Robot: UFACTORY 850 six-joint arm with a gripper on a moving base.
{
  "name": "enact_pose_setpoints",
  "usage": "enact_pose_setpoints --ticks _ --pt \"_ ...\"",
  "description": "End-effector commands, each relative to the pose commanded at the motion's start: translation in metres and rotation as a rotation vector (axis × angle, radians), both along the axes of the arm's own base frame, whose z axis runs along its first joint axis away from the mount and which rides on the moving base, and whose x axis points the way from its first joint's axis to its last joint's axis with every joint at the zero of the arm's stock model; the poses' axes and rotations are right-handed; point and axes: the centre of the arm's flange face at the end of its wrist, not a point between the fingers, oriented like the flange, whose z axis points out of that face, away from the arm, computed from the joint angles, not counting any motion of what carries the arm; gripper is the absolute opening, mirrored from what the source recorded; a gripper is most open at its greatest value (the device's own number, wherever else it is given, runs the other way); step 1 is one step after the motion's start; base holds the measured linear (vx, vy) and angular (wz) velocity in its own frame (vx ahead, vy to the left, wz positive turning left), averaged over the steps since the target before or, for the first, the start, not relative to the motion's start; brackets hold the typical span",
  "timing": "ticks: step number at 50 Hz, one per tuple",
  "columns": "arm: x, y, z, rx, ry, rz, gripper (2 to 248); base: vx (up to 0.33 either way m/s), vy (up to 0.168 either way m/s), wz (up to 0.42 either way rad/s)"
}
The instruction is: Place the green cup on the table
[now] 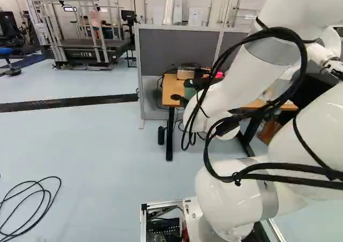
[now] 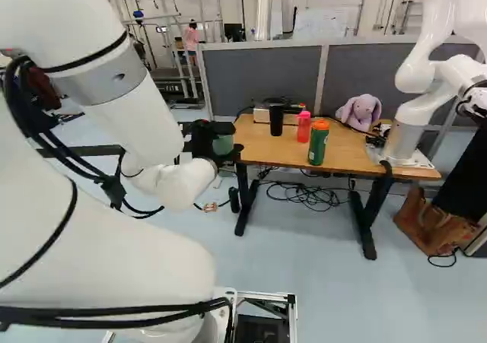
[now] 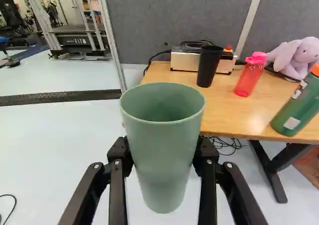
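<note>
In the right base view my gripper [image 2: 202, 138] is at the near left corner of the wooden table [image 2: 354, 152], with the green cup [image 2: 223, 144] at its front. The wrist view shows the gripper [image 3: 163, 152] shut on the pale green cup [image 3: 162, 150], one finger at each side. The cup is upright and open at the top, its base hanging free over the floor, beside the table's left end. Part of the tabletop [image 3: 224, 117] shows behind it. The left base view shows the cup only partly, behind my arm.
On the table stand a black cup [image 3: 209, 65], a pink bottle [image 3: 251, 74], a green bottle with an orange lid [image 2: 318, 142], a metal box [image 3: 184, 60] and a plush rabbit [image 2: 360, 112]. Another robot [image 2: 415, 115] stands at its right end. Grey partitions [image 2: 259, 77] rise behind.
</note>
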Motion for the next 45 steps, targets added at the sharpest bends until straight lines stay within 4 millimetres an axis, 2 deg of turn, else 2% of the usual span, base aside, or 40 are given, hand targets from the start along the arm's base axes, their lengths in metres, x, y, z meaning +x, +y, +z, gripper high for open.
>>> enact_pose_setpoints --ticks 16,45 --pt "0.018 -0.004 0.002 0.0 0.006 -0.014 127 0.017 -0.004 -0.011" --pt "0.08 -0.016 0.015 -0.003 -0.1 -0.043 127 0.0 0.0 0.0"
